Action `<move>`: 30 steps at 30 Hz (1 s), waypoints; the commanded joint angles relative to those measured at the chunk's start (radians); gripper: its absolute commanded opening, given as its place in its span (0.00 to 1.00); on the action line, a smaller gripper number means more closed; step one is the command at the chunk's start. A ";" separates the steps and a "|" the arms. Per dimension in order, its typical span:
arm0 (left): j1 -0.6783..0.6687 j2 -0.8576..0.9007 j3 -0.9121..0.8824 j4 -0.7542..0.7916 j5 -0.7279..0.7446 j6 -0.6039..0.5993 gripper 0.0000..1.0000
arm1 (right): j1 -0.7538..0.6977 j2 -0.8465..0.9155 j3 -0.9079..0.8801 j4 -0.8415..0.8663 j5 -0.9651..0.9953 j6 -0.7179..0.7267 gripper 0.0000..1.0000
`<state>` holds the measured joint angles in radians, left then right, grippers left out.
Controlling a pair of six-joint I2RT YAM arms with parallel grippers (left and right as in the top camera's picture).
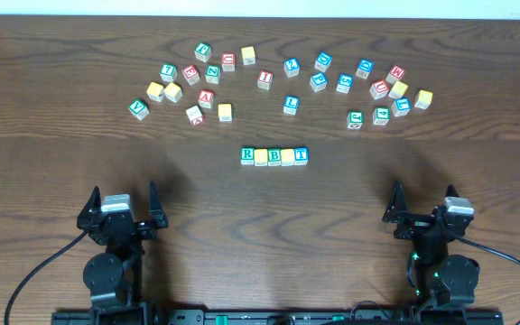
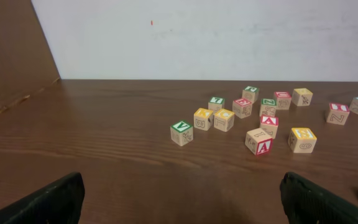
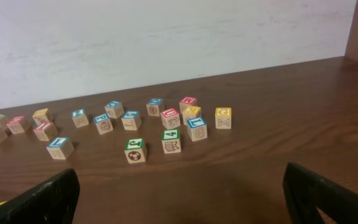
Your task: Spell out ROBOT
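Observation:
A short row of letter blocks (image 1: 274, 155) lies at the table's middle. It shows a green R at its left end, a B in the middle and a blue T at its right end, with yellowish tops between them. Many loose letter blocks (image 1: 265, 78) lie in an arc farther back. My left gripper (image 1: 122, 203) is open and empty near the front left, well short of the blocks; its fingers frame bare wood in the left wrist view (image 2: 182, 199). My right gripper (image 1: 421, 200) is open and empty near the front right, likewise in the right wrist view (image 3: 182, 193).
Left cluster of loose blocks (image 2: 263, 121) includes a red A block (image 2: 259, 142) and a green block (image 2: 181, 132). Right cluster (image 3: 166, 121) includes a green block (image 3: 135, 150) and a yellow block (image 3: 223, 117). A white wall (image 2: 229, 37) stands behind the table.

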<state>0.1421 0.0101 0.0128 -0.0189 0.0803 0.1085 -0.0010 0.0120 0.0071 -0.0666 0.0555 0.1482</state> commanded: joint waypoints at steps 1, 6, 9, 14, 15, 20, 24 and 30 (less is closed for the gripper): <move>0.002 -0.009 -0.009 -0.043 0.043 0.018 0.99 | -0.009 -0.005 -0.002 -0.004 -0.002 -0.008 0.99; 0.002 -0.010 -0.009 -0.043 0.043 0.018 0.99 | -0.009 -0.005 -0.002 -0.004 -0.002 -0.008 0.99; 0.002 -0.010 -0.009 -0.043 0.043 0.018 0.99 | -0.009 -0.005 -0.002 -0.004 -0.002 -0.008 0.99; -0.003 -0.010 -0.009 -0.043 0.042 0.018 0.99 | -0.009 -0.005 -0.002 -0.004 -0.002 -0.008 0.99; -0.008 -0.010 -0.009 -0.043 0.042 0.018 0.99 | -0.009 -0.005 -0.002 -0.004 -0.002 -0.008 0.99; -0.029 -0.010 -0.009 -0.043 0.042 0.018 0.99 | -0.009 -0.005 -0.002 -0.004 -0.002 -0.007 0.99; -0.029 -0.009 -0.009 -0.043 0.042 0.018 0.99 | -0.009 -0.005 -0.002 -0.004 -0.002 -0.007 0.99; -0.029 -0.008 -0.009 -0.043 0.042 0.018 0.99 | -0.009 -0.005 -0.002 -0.004 -0.002 -0.008 0.99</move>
<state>0.1165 0.0101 0.0128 -0.0189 0.0803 0.1097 -0.0010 0.0120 0.0071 -0.0666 0.0555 0.1478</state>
